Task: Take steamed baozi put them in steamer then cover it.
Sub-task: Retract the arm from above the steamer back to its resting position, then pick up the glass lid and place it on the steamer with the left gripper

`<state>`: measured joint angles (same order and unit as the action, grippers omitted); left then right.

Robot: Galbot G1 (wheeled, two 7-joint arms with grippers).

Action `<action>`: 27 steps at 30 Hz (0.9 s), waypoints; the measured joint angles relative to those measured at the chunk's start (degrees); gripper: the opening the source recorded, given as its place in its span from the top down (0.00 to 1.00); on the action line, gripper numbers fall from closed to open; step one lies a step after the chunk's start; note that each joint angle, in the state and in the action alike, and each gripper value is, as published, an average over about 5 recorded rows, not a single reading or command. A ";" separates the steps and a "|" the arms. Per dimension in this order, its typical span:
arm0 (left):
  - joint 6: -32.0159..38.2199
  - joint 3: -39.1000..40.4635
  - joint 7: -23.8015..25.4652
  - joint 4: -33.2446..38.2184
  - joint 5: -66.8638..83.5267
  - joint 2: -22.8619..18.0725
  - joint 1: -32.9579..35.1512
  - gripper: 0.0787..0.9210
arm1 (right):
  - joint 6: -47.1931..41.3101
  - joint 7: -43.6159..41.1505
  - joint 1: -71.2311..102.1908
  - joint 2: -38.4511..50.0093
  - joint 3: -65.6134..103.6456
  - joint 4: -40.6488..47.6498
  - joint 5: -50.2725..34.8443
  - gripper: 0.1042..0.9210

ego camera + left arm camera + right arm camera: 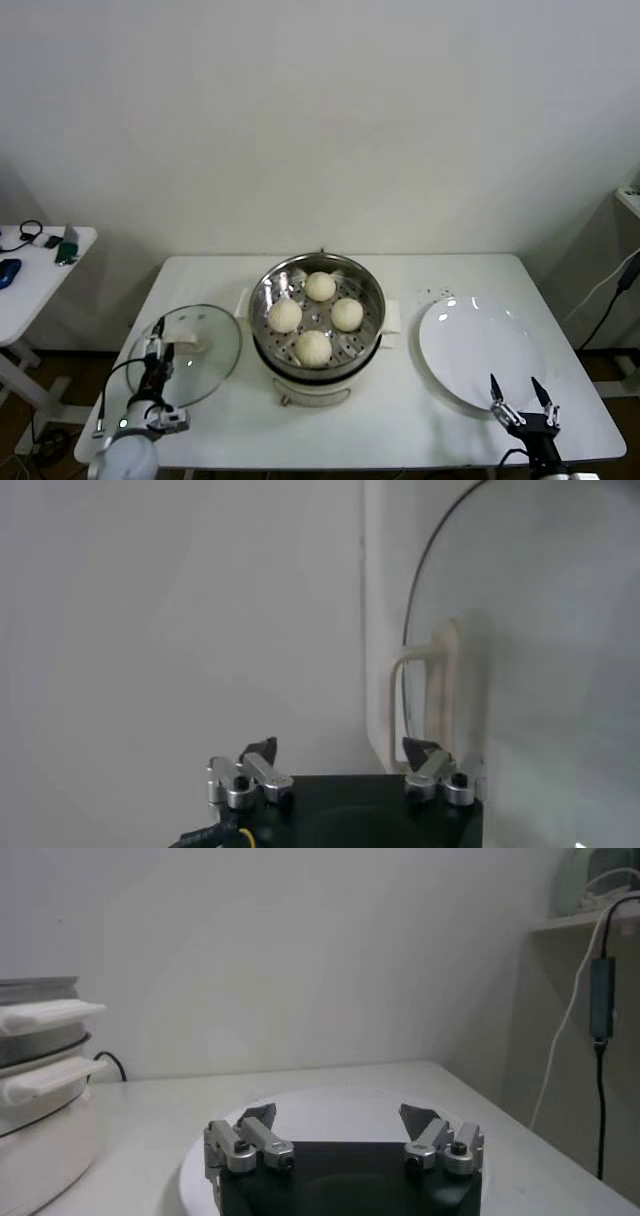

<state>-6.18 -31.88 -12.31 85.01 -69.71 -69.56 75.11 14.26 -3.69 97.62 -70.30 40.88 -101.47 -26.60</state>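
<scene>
Four cream-white baozi (317, 316) sit on the perforated tray inside the shiny steel steamer (264, 318) at the table's middle. The clear glass cover (212, 352) lies flat on the table left of the steamer, its cream bar handle (187, 345) up; the handle also shows in the left wrist view (442, 680). My left gripper (158, 340) is open at the cover's left edge, near the handle, holding nothing. My right gripper (520, 390) is open and empty over the near edge of the white plate (480, 350).
A second white table (30, 275) with small items stands at the far left. A cable (610, 290) hangs at the right. The steamer's white side handles (45, 1048) show in the right wrist view.
</scene>
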 measured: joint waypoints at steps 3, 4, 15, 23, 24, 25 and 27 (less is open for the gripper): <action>0.27 0.25 -0.28 -0.85 0.05 -0.03 -0.75 0.27 | 0.00 0.10 -0.22 -0.31 -0.10 0.00 0.37 0.12; 0.38 0.28 -0.40 -1.15 0.06 -0.05 -0.97 0.30 | 0.00 0.13 -0.29 -0.40 -0.12 0.00 0.49 0.12; 2.17 0.51 -1.38 -4.74 0.26 -0.29 -2.69 0.68 | 0.00 0.18 -0.98 -1.26 -0.53 -0.10 1.50 0.12; 3.56 0.22 -3.03 -7.31 0.25 -0.69 -3.66 0.92 | 0.30 0.19 -1.19 -1.84 -0.76 0.17 1.77 0.12; 3.74 0.12 -3.29 -7.56 0.25 -0.79 -3.75 0.93 | 0.35 0.20 -1.21 -1.92 -0.78 0.19 1.83 0.12; 3.90 0.00 -3.55 -7.76 0.27 -0.91 -3.82 0.93 | 0.39 0.23 -1.22 -1.99 -0.80 0.21 1.88 0.12; 4.16 -0.27 -4.02 -8.02 0.36 -1.15 -3.87 0.93 | 0.44 0.28 -1.24 -2.10 -0.80 0.21 1.97 0.12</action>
<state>-2.03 -32.15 -16.33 77.00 -69.35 -70.71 71.24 14.70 -3.41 96.38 -72.40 40.08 -101.25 -24.63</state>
